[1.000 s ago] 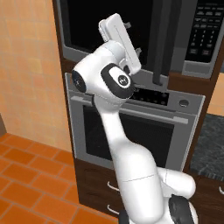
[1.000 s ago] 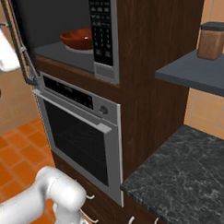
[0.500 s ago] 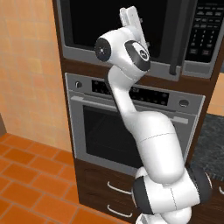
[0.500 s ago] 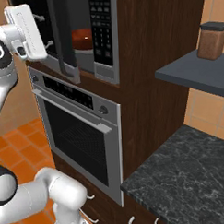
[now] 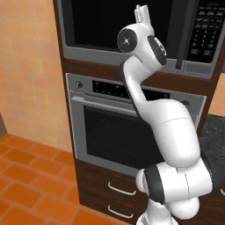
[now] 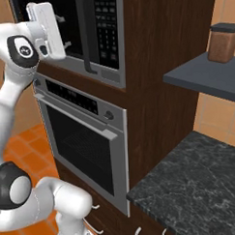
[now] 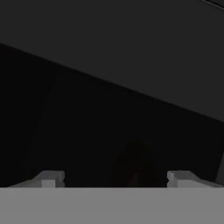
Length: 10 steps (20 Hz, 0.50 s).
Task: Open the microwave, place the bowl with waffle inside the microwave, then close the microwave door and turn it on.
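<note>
The microwave (image 5: 193, 66) sits high in the dark wood column, and the microwave door (image 5: 105, 22) lies flush against it, its dark vertical handle (image 5: 180, 39) beside the keypad (image 5: 207, 26). My gripper (image 6: 64, 31) is raised to the door's black window (image 6: 74, 24), fingertips at or nearly on the glass, left of the handle (image 6: 87, 43). In the hand view my gripper (image 7: 116, 177) is open, its fingertips (image 7: 52, 177) wide apart with nothing between them, facing dark glass. The bowl and the waffle are hidden behind the door.
A steel-framed oven (image 5: 127, 132) with a horizontal bar handle sits directly below the microwave, with drawers (image 5: 118, 193) under it. To the right are a dark stone counter (image 6: 194, 179) and a shelf (image 6: 205, 77) carrying a brown jar (image 6: 222, 42). Orange tiles cover the floor (image 5: 26, 176).
The microwave door has swung from wide open to shut, with my hand following it in. The bowl seen inside earlier is now covered.
</note>
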### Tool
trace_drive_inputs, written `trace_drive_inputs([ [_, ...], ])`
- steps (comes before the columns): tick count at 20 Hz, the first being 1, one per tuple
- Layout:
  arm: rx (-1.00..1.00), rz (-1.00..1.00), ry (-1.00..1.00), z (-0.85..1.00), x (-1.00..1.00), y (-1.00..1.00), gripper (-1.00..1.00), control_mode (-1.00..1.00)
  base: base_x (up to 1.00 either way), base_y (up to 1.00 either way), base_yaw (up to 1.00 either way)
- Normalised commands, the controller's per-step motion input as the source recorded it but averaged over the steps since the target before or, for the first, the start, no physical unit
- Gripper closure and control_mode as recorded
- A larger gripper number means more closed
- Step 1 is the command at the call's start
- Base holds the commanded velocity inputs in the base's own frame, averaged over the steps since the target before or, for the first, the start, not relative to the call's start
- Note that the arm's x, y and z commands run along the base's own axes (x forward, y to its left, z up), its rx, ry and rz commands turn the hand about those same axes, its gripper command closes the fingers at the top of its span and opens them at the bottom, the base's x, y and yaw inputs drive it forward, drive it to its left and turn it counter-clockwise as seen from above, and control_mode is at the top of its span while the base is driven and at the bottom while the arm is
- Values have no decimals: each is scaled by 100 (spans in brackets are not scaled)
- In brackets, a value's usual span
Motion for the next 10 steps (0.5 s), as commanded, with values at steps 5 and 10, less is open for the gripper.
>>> trace_drive_inputs([
  [5,14,9,6,-31,64,-74,-100,-100,0,0,0],
  [10,0,8,0,-6,-75,16,-100,-100,0,0,0],
])
